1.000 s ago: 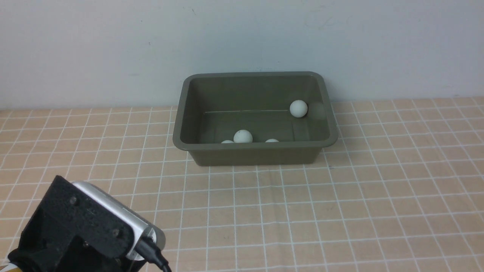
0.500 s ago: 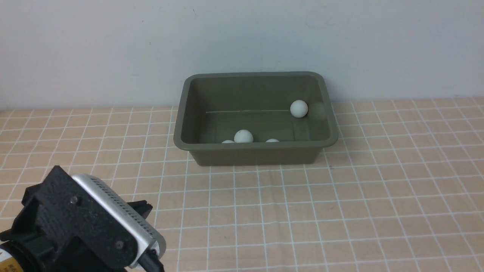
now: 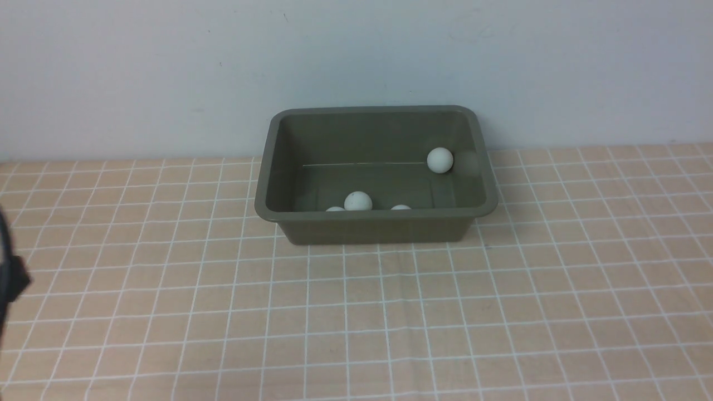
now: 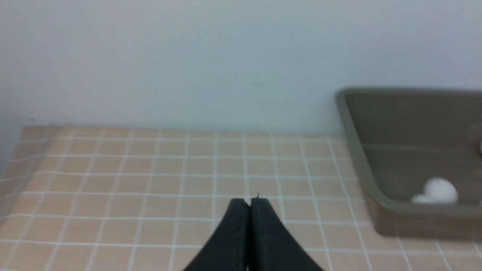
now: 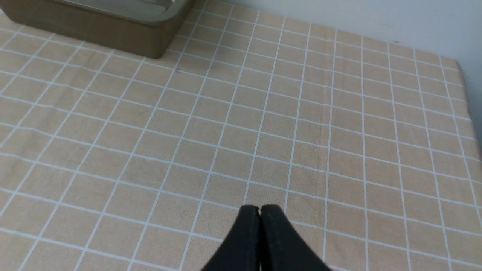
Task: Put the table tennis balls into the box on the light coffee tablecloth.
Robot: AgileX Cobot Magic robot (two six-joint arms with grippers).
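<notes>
A plain pale wall stands behind my table. The light coffee tablecloth (image 3: 390, 312) covers the whole top. The box (image 3: 376, 228) sits far back in the middle, near the wall. I can see four table tennis balls (image 3: 357, 201) inside it: three by the near wall, one in the far right corner. I see no ball out on the cloth. I think the job is nearly done, so the best thing is to keep clear of the box. My left gripper (image 4: 250, 201) is pinched closed with nothing in it. My right gripper (image 5: 260, 207) is closed and empty too, high over bare cloth.
</notes>
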